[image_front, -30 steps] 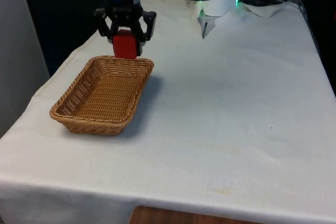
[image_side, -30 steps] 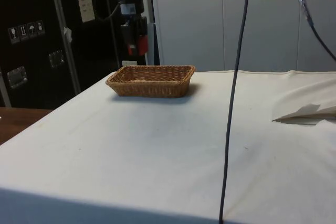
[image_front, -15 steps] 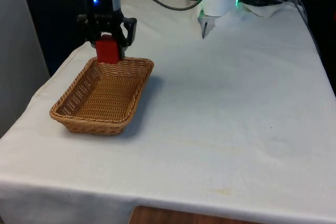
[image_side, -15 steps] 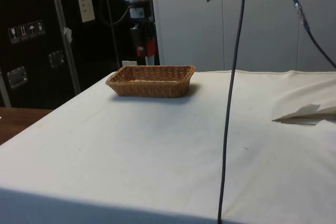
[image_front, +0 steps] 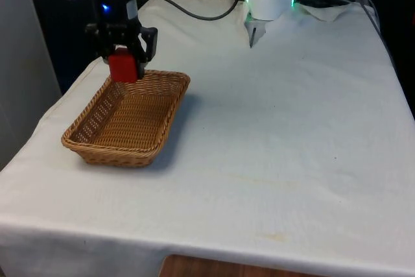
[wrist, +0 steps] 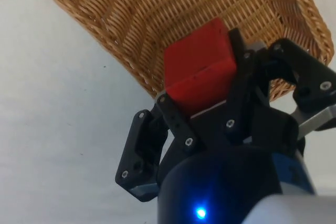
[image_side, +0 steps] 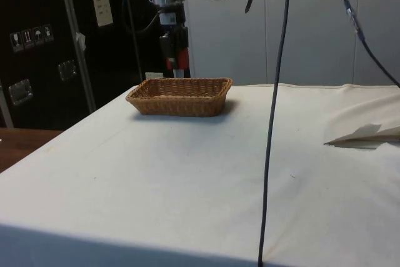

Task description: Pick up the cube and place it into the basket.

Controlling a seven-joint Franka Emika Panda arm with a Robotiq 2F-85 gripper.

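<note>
Table [image_front: 279, 134] under a white cloth, a woven wicker basket [image_front: 123, 118] resting on it near the front view's left edge, creased cloth folds [image_side: 365, 134] in the side view

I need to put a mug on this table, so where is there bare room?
The cloth is bare from the basket across to the front view's right edge, and along the near edge. The basket's corner is crowded: the gripper holds the cube just above its far rim.

Red cube [image_front: 123, 67] above wicker basket's [image_front: 104, 147] far end
</note>
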